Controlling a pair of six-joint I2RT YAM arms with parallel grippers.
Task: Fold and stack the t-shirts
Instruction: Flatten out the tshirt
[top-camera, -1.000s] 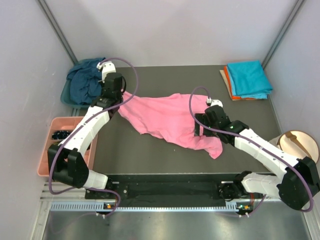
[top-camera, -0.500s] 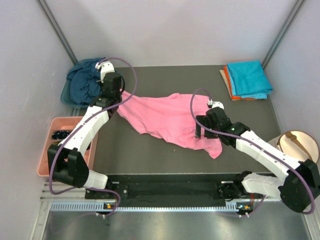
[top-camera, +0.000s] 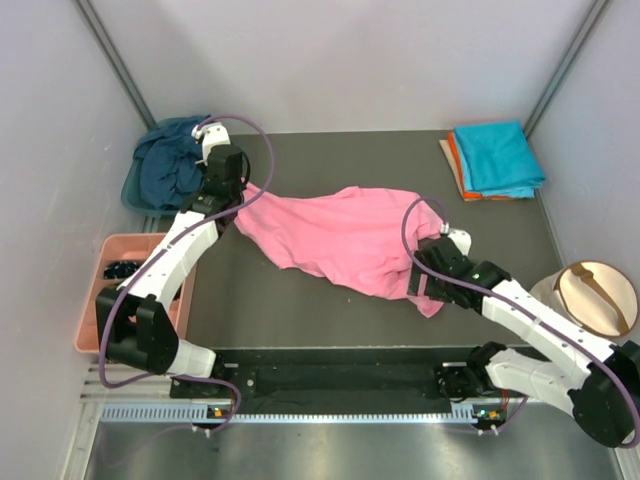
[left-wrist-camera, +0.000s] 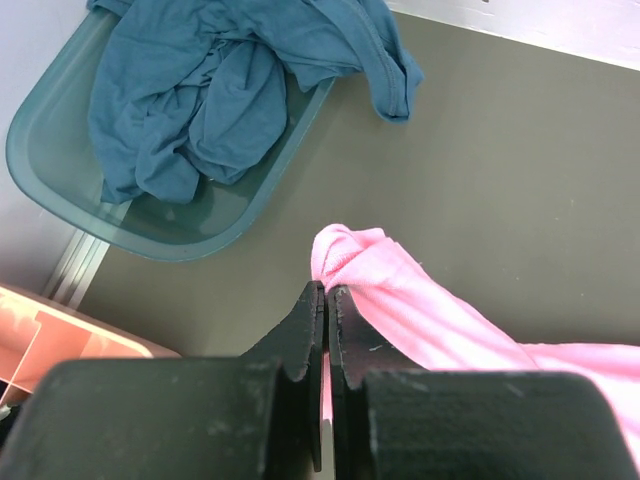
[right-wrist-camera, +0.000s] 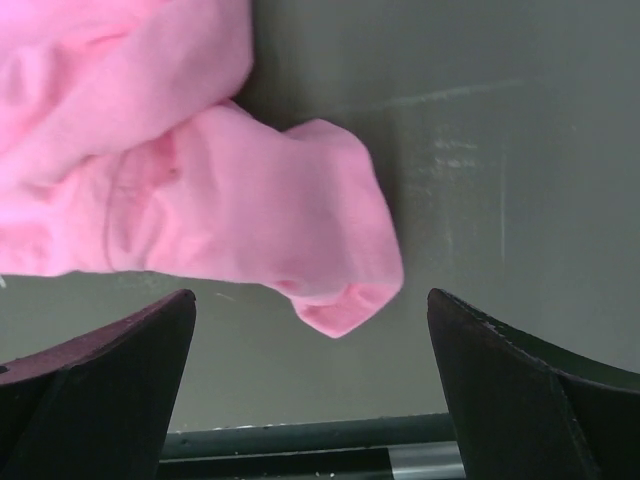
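Note:
The bright pink t-shirt lies crumpled and stretched across the middle of the dark table. My left gripper is shut on its far-left corner. My right gripper is open above the shirt's near-right tip, nothing between its fingers. The navy t-shirt lies bunched in the teal basin, also in the left wrist view. The turquoise t-shirt lies folded on the orange t-shirt at the far right.
The salmon-pink compartment tray stands off the table's left edge. A round tan object lies off the right edge. Grey walls close in the back and sides. The table's near edge runs just below the shirt's tip.
My right gripper has moved toward the near edge, from over the shirt's right part down to its near-right tip. The left arm has stayed put, still holding the corner.

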